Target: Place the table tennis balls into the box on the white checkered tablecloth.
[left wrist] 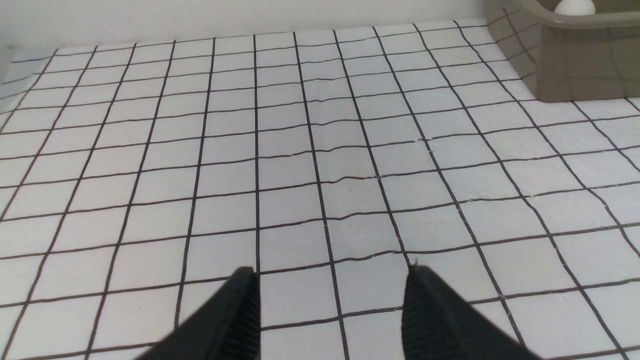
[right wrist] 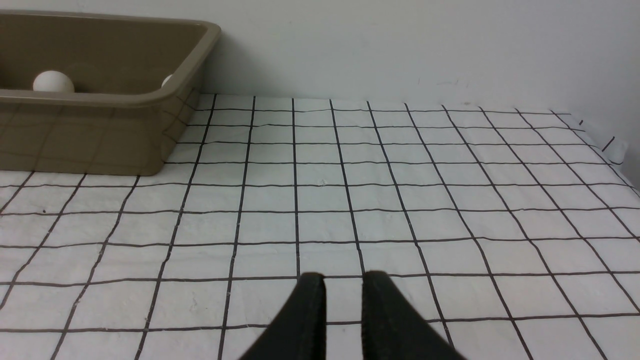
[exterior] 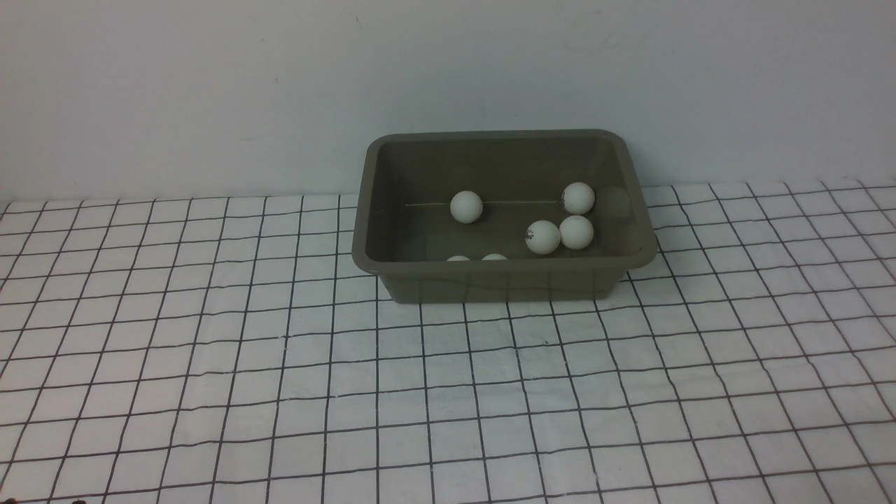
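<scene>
The olive-grey box point(exterior: 504, 280) stands at the back middle of the white checkered tablecloth point(exterior: 280, 364). Several white table tennis balls lie inside it: one point(exterior: 466, 206) at the left, a cluster point(exterior: 576, 232) at the right, and two tops point(exterior: 458, 258) peeking over the near wall. Neither gripper shows in the front view. In the left wrist view my left gripper point(left wrist: 330, 272) hangs open over bare cloth point(left wrist: 300, 150), with the box point(left wrist: 575, 60) far off. My right gripper point(right wrist: 344, 275) is slightly open and empty above the cloth point(right wrist: 400, 200), apart from the box point(right wrist: 100, 130).
A plain pale wall rises right behind the box. In the right wrist view the cloth's edge point(right wrist: 612, 147) shows at the far side. A ball point(right wrist: 53, 82) is visible over the box rim there, and another ball point(left wrist: 575, 6) in the left wrist view.
</scene>
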